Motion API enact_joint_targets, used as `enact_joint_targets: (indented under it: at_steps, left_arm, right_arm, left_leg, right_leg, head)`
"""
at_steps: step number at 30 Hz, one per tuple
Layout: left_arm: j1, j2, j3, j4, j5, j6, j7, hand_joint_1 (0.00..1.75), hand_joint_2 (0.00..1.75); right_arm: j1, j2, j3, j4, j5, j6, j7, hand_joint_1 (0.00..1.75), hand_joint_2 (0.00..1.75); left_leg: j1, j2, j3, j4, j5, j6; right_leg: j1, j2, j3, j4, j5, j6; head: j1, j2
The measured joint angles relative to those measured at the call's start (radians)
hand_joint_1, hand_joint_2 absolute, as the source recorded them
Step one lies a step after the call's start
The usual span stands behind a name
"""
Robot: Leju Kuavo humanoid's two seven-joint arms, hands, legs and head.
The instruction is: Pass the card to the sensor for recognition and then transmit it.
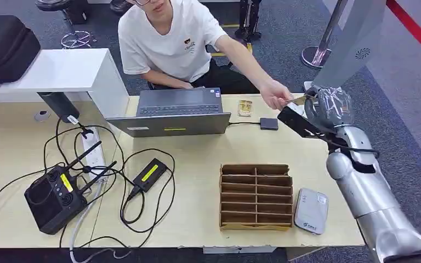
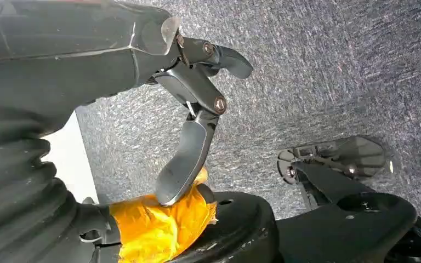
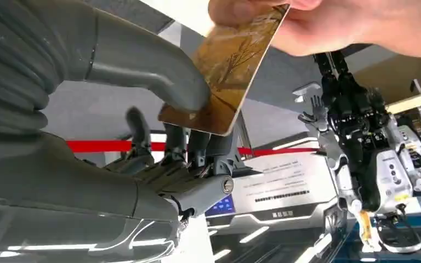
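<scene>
The person's hand (image 3: 356, 24) was cropped by the frame edge and covered one end of the card (image 3: 227, 71)

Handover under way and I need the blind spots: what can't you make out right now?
- Card: its far end is covered by the person's hand, right wrist view.
- Right hand: whether it grips the card; too small in the head view.
- Card's print: blurred.

Pale wooden table (image 1: 197, 219); laptop (image 1: 175, 112), cardboard divider tray (image 1: 256, 196), black controller (image 1: 55, 198), cables, power strip (image 1: 92, 153)
</scene>
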Motion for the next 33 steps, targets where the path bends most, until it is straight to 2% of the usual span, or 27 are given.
enact_joint_targets:
  at_steps: [9, 12, 20, 27, 33]
  left_arm:
    - [0.0, 0.0, 0.0, 0.0, -0.003, -0.005, -0.002, 0.0, 1.75]
    - [0.001, 0.002, 0.0, 0.0, -0.01, -0.007, -0.019, 0.0, 1.75]
    - [0.006, 0.002, 0.0, 0.0, -0.011, 0.022, -0.01, 0.0, 1.75]
    - [0.008, 0.002, 0.0, 0.0, -0.004, 0.041, 0.01, 0.0, 1.75]
    - [0.01, 0.001, 0.005, 0.0, 0.015, 0.046, 0.015, 0.0, 1.75]
  right_arm:
    - [0.01, -0.009, -0.002, -0.014, 0.0, 0.0, 0.0, 1.75, 1.75]
    - [0.016, -0.013, -0.004, -0.022, -0.002, 0.003, 0.0, 1.75, 1.75]
    - [0.077, -0.043, -0.029, -0.076, -0.003, -0.004, 0.002, 1.75, 1.75]
    - [0.185, -0.095, -0.098, -0.173, -0.035, -0.035, -0.001, 1.75, 1.75]
    - [0.352, -0.145, -0.201, -0.334, -0.055, -0.061, -0.028, 1.75, 1.75]
  left_leg:
    - [0.0, 0.0, 0.0, 0.0, 0.0, 0.0]
    - [0.0, 0.0, 0.0, 0.0, 0.0, 0.0]
    - [0.0, 0.0, 0.0, 0.0, 0.0, 0.0]
    - [0.0, 0.0, -0.001, 0.0, 0.0, 0.0]
    - [0.0, -0.001, -0.001, 0.0, -0.001, 0.0]
  right_leg:
    - [0.0, 0.0, 0.0, 0.0, 0.0, 0.0]
    - [0.0, 0.0, 0.0, 0.0, 0.0, 0.0]
    - [0.0, 0.0, 0.0, 0.0, 0.0, 0.0]
    - [0.0, 0.0, -0.001, -0.001, 0.0, 0.0]
    - [0.0, -0.001, -0.001, -0.001, 0.0, 0.0]
  head:
    - [0.0, 0.0]
    - [0.0, 0.0]
    - [0.0, 0.0]
    - [0.0, 0.0]
    - [0.0, 0.0]
